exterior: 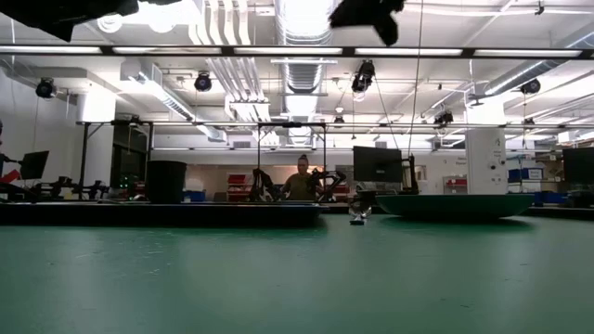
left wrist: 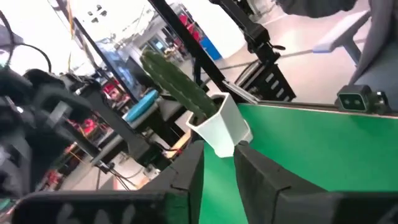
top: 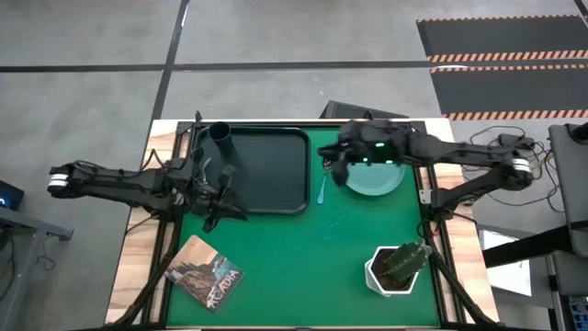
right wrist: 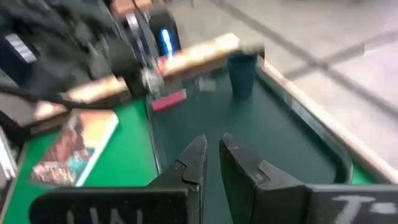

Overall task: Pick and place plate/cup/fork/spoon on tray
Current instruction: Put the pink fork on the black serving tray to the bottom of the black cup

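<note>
The black tray lies at the table's far left, with the black cup upright in its far left corner. The teal plate rests on the mat right of the tray. The blue-handled spoon lies between them. A pink-red piece by the tray's left rim may be the fork's handle; the high view does not show the fork. My right gripper hangs empty above the gap between tray and plate, fingers a narrow gap apart. My left gripper is empty by the tray's near left corner, slightly open.
A white pot with a green plant stands at the near right. A picture book lies at the near left. Bare green mat lies between them. A person sits far behind the table in the low view.
</note>
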Available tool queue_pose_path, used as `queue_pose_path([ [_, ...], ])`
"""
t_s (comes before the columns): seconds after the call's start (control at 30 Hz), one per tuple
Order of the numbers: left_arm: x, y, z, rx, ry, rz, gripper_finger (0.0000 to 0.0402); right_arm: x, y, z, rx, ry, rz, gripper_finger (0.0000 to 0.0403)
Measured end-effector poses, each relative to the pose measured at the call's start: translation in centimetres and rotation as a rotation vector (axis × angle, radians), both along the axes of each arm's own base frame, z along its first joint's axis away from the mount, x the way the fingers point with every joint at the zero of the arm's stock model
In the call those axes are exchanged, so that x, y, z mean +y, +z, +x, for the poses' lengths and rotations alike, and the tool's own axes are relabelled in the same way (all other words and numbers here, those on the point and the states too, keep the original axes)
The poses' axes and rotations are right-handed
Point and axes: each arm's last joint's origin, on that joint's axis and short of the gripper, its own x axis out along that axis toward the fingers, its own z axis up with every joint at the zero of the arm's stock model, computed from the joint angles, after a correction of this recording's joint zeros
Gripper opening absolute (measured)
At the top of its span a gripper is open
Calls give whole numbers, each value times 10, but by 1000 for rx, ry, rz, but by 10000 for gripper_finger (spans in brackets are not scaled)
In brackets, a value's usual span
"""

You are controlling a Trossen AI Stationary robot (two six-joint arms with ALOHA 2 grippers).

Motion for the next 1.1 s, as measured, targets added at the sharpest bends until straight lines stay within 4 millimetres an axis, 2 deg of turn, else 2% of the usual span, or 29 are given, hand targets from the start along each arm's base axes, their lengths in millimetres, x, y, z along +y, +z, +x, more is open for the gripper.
queue_pose_path([
  [0.13,0,-2,-7,19,0,-2,51,-4,-4,25,31,-23,56,31],
  [0.33,-1,3,-14,18,-25,-60,45,-10,-30,62,171,-58,123,31],
  [0.47,-1,3,-16,30,-26,-73,44,-15,-36,77,229,-137,148,31],
  [0.57,0,1,-16,51,-6,-75,44,-20,-47,84,325,-203,182,31],
  [0.73,4,-4,-16,99,149,-72,44,-27,-59,89,469,-286,242,31],
  [0.9,11,-7,-17,135,401,-119,44,-38,-74,88,644,-376,304,31],
  [1.1,19,-12,-18,170,687,-118,44,-54,-94,93,725,-443,387,33],
])
